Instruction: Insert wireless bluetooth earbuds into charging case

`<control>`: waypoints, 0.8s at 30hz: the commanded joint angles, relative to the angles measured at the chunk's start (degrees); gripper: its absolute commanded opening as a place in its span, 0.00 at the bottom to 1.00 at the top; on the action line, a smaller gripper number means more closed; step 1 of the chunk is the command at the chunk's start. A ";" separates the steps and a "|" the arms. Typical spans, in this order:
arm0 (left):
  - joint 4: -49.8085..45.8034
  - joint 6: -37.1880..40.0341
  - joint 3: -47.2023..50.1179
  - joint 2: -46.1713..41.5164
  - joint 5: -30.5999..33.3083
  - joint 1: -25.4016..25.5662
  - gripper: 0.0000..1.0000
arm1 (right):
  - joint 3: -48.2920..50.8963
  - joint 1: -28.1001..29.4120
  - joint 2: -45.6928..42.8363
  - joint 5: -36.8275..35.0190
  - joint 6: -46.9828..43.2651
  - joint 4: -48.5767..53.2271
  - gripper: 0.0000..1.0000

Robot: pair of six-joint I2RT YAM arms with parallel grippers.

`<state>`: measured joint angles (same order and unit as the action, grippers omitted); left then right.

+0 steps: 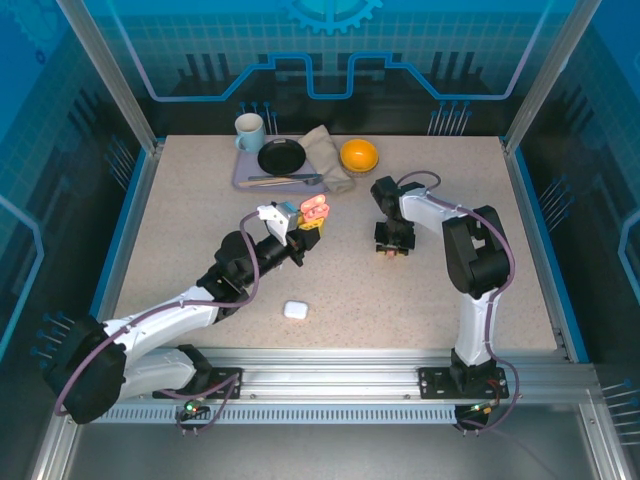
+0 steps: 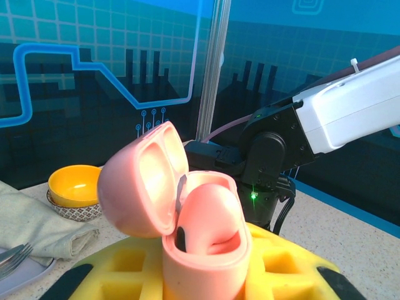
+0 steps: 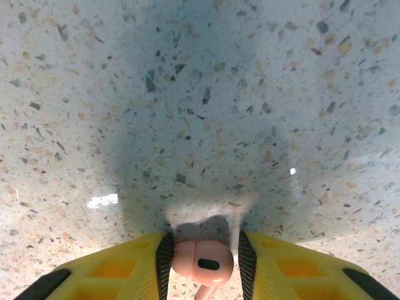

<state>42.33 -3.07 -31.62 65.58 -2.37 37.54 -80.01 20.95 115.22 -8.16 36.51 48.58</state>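
The left end effector [image 1: 312, 222] is clenched on the pink case [image 2: 203, 244], whose lid [image 2: 144, 181] is flipped open toward 10 o'clock. At its 3 o'clock, the right end effector [image 3: 202, 253] pinches a pink earbud [image 3: 201, 264] down near the tabletop [image 3: 200, 94]. A white case [image 1: 294, 309] lies at the left end effector's 6 o'clock, well apart.

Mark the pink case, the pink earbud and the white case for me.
pink case [image 2: 209, 231], left wrist view, on its lower body below the open lid.
pink earbud [image 3: 201, 262], right wrist view, on its rounded head.
white case [image 1: 294, 310], top external view, on its upper face.
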 commanded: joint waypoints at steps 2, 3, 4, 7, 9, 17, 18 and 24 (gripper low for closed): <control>2.51 -0.97 -1.25 0.26 -0.37 -0.55 0.00 | -1.30 -0.91 1.66 -2.08 -1.62 0.06 0.34; 2.56 -0.97 -1.27 0.25 -0.37 -0.58 0.00 | -1.35 -0.93 1.64 -1.90 -1.47 0.11 0.34; 2.53 -0.93 -1.30 0.25 -0.39 -0.56 0.00 | -1.34 -0.91 1.63 -1.86 -1.21 0.11 0.34; 2.58 -0.95 -1.29 0.25 -0.35 -0.52 0.00 | -1.38 -0.98 1.55 -1.06 0.31 0.45 0.35; 2.65 -1.00 -1.26 0.25 -0.30 -0.51 0.00 | -1.14 -0.82 1.50 -0.47 1.84 0.79 0.38; 3.46 -1.37 -0.56 -0.08 -0.30 -0.50 0.00 | 1.81 -0.74 0.02 1.55 11.46 0.49 0.43; 3.47 -1.32 -0.47 -0.17 -0.33 -0.50 0.00 | 2.13 -0.74 -0.28 1.72 12.38 0.10 0.43; 3.80 -1.45 0.06 -0.50 -0.25 -0.46 0.00 | 2.18 -0.73 -0.53 2.22 15.70 -0.76 0.43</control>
<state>42.78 -3.18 -31.62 65.65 -2.37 37.54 -78.74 20.84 114.61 -7.75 48.77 47.92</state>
